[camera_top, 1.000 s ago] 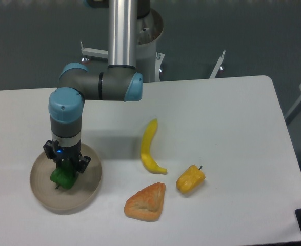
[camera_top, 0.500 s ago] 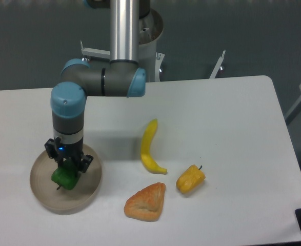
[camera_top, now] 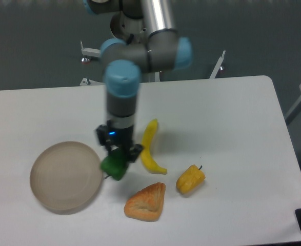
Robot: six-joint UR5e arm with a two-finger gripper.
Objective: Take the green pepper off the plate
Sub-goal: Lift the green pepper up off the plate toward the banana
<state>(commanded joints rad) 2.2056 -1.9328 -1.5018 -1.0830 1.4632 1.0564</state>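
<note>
The green pepper [camera_top: 113,167] hangs in the air just right of the plate, held between the jaws of my gripper [camera_top: 116,160], which is shut on it. It is small, glossy and bright green. The round beige plate [camera_top: 65,177] lies at the table's front left with nothing on it. My arm comes down from above and stands between the plate and the banana.
A yellow banana [camera_top: 150,146] lies just right of the gripper. A yellow-orange pepper [camera_top: 190,179] and a croissant-like pastry [camera_top: 146,201] lie toward the front. The table's right edge [camera_top: 286,133] is far off.
The gripper has carried the green pepper up off the plate and to the right, past the plate's rim toward the banana. The plate now holds nothing.
</note>
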